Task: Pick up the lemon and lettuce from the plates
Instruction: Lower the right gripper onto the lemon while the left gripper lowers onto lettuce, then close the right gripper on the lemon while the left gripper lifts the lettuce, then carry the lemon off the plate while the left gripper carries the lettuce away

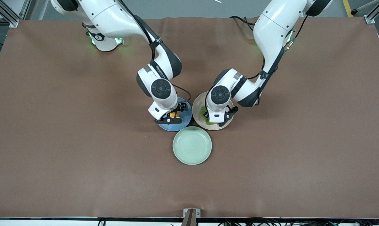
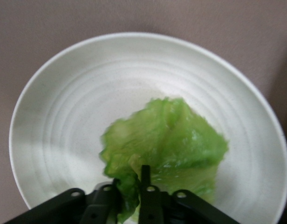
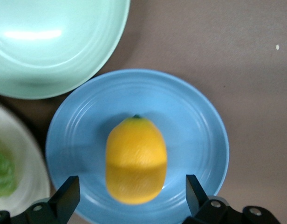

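The yellow-orange lemon (image 3: 136,159) lies on the blue plate (image 3: 194,121). My right gripper (image 3: 132,186) is open, with one finger on each side of the lemon and not touching it. In the front view this gripper (image 1: 173,117) is low over the blue plate (image 1: 173,128), and the lemon (image 1: 175,115) shows between its fingers. The green lettuce (image 2: 169,140) lies on the cream plate (image 2: 78,93). My left gripper (image 2: 132,179) is shut on the lettuce's ragged edge. In the front view the left gripper (image 1: 215,121) is over the cream plate (image 1: 197,106) and hides most of the lettuce (image 1: 203,111).
A pale mint-green plate (image 1: 192,145) with nothing in it lies nearer the front camera, touching both other plates. It also shows in the right wrist view (image 3: 50,42). The brown table cover (image 1: 82,157) spreads wide around the three plates.
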`<state>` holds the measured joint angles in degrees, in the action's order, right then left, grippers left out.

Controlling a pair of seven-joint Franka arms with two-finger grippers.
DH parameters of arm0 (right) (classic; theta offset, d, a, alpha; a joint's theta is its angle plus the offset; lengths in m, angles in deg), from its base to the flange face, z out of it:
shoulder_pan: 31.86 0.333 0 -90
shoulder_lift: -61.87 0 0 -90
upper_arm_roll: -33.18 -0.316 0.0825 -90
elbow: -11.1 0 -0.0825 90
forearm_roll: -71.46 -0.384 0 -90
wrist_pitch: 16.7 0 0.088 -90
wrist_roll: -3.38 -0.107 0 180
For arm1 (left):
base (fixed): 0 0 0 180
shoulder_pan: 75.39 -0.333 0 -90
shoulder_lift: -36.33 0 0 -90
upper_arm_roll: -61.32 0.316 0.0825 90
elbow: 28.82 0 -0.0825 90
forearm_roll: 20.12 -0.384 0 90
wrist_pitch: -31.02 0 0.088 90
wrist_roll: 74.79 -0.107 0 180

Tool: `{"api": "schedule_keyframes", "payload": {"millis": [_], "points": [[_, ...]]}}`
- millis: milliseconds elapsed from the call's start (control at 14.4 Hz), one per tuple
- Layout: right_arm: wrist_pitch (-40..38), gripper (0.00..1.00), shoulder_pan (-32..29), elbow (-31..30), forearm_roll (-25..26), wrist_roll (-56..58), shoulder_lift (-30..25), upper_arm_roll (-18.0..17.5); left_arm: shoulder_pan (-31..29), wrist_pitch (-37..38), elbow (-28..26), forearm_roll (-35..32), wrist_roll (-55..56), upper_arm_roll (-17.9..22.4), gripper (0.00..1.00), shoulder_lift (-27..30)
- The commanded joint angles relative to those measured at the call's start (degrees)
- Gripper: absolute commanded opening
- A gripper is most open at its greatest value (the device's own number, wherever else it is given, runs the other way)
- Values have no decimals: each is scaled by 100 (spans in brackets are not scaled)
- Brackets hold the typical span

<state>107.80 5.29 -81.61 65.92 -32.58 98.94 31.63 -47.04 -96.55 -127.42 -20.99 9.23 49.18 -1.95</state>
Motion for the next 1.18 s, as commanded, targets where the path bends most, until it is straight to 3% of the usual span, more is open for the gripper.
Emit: {"api": "schedule_keyframes", "payload": {"millis": [0, 278, 487, 835, 974, 1113], "points": [[223, 100, -50, 25, 8, -104, 177, -21, -48, 302, -72, -88, 107, 36, 0, 426], [400, 96, 3, 25, 8, -113, 301, -21, -355, 969, -54, -106, 19, 80, 0, 1172], [382, 72, 47, 25, -1, -113, 301, -30, -952, 1558, -63, -579, -331, 71, 0, 1411], [356, 26, 82, 25, -1, -96, 283, -30, -2376, 1455, -71, -686, -1622, 45, 1, 1053], [303, 20, 56, 60, -1, -52, 213, -21, -2544, 1227, -89, -712, -1730, 62, 1, 815], [-273, 20, -84, 68, 17, 1, -311, -12, -2667, 1085, -89, -966, -1730, 62, 1, 674]]}}
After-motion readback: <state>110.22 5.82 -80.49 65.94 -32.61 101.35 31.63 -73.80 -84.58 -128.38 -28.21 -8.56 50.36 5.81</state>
